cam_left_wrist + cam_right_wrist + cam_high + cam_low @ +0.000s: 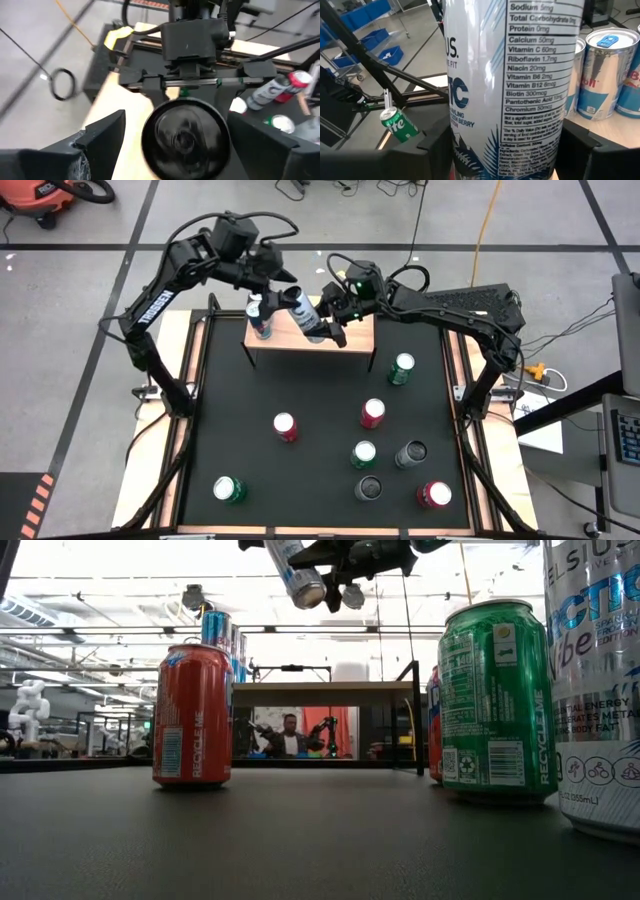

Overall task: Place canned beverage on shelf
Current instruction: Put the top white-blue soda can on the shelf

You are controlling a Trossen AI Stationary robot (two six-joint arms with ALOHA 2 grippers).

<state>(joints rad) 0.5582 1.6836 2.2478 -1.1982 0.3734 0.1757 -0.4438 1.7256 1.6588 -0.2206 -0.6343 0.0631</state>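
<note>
High view: right gripper fingers clamp a slim white can, tilted over the shelf. Left gripper gapes beside it, empty. Next: left closes on it, right lets go.

Bright overhead room light, blown-out ceiling glare, perhaps slight wrist-view blur.

Grey tiled floor with dark seams, bright ceiling lights, orange cable

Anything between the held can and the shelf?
Nothing visible beneath the tall can in the right gripper. Blue cans stand at the shelf's left end; the open left gripper flanks the can's top.
</note>
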